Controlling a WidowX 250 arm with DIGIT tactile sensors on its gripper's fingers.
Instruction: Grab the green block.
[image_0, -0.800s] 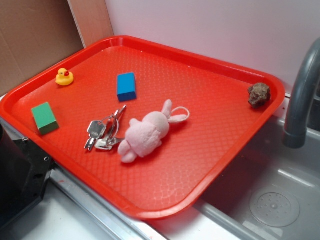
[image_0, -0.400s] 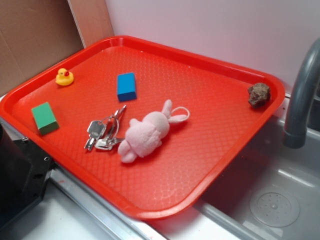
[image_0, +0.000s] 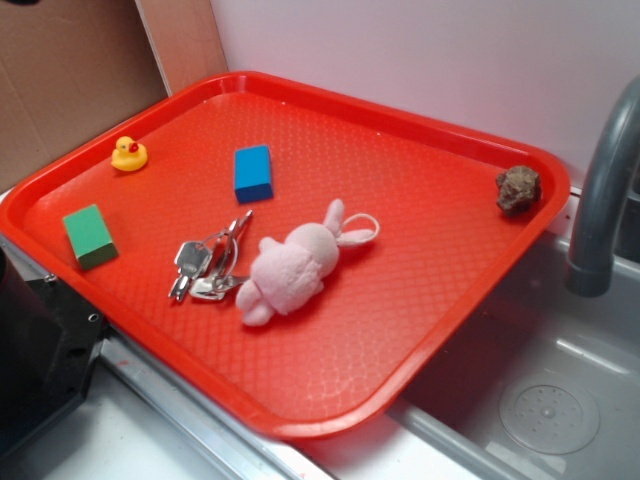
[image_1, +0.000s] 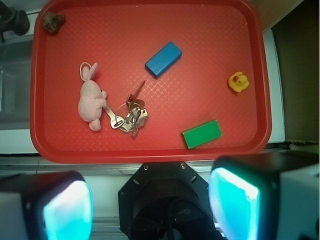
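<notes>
Green block (image_1: 201, 134) lying flat at lower right of red tray (image_1: 150, 152), apart from keys (image_1: 129, 116), gripper (image_1: 150, 202) spread wide open, empty, high above the tray's near edge

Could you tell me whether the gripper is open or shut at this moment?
Open. In the wrist view the gripper has its two fingers standing wide apart with nothing between them, high above the tray and the green block.

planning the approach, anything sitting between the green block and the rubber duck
Nothing: in the wrist view only bare red tray separates the green block from the rubber duck.
</notes>
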